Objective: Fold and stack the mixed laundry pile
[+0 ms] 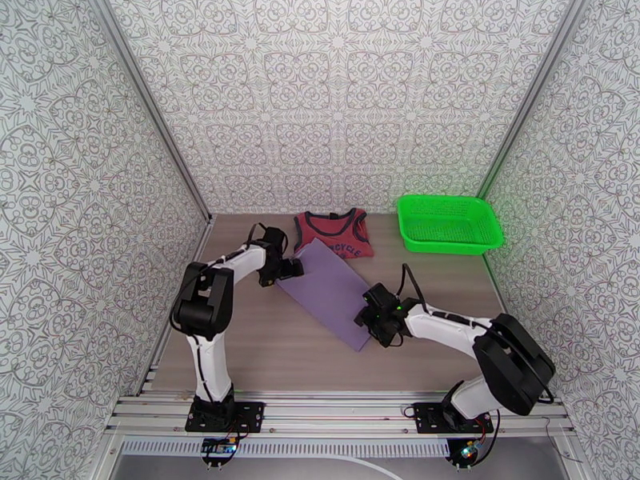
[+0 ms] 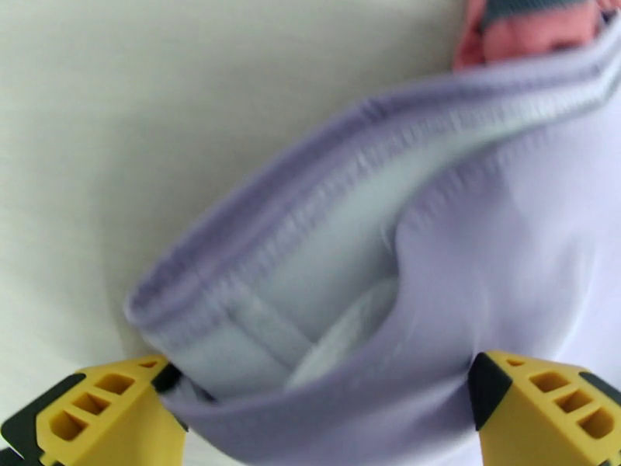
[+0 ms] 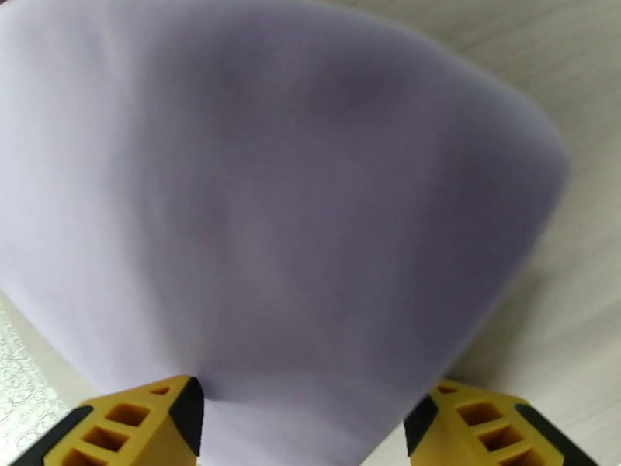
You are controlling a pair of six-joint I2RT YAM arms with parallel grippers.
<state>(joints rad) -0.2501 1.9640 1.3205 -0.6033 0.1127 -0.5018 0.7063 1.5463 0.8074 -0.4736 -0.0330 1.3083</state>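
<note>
The lavender garment lies flat as a long diagonal strip across the middle of the table. Its far end overlaps the dark red tank top, which is spread out at the back. My left gripper is at the strip's far left end. In the left wrist view the left gripper is open, its yellow fingers wide apart with the lavender hem between them and the red top beyond. My right gripper is at the near right end. It stands open over the lavender cloth, which runs in between its fingers.
A bright green mesh basket stands at the back right of the wooden table. Patterned walls close in the left, back and right sides.
</note>
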